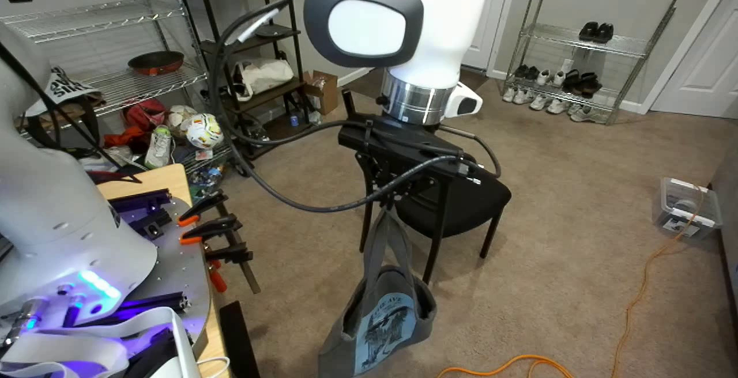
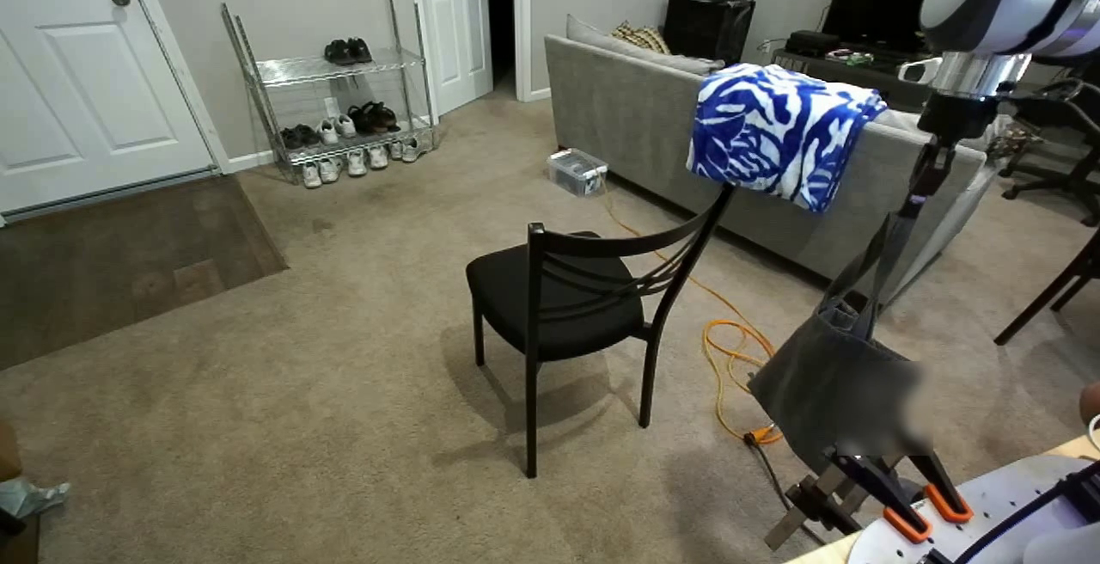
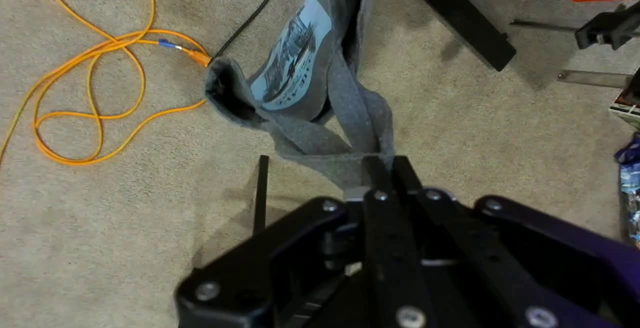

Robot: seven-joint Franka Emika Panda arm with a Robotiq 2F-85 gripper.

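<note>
A grey tote bag (image 1: 340,349) with a light-blue printed panel hangs by its handles (image 3: 367,118) from my gripper (image 3: 390,164). The fingers are pinched together on the strap, which passes between their tips in the wrist view. In an exterior view the gripper (image 2: 918,201) points down with the bag (image 2: 834,383) slanting below it. The bag's mouth gapes a little. Its lowest part is cut off or behind clamps, so whether it touches the floor cannot be seen. A black chair (image 2: 559,297) stands apart from the bag, behind the gripper in an exterior view.
Black-and-orange clamps (image 1: 210,228) stick out from the table edge (image 1: 173,179) near the bag. An orange cord (image 3: 92,113) lies coiled on the carpet. A grey sofa (image 2: 619,100) with a blue-white towel (image 2: 773,130), a plastic box (image 2: 577,172) and a shoe rack (image 2: 335,74) stand farther off.
</note>
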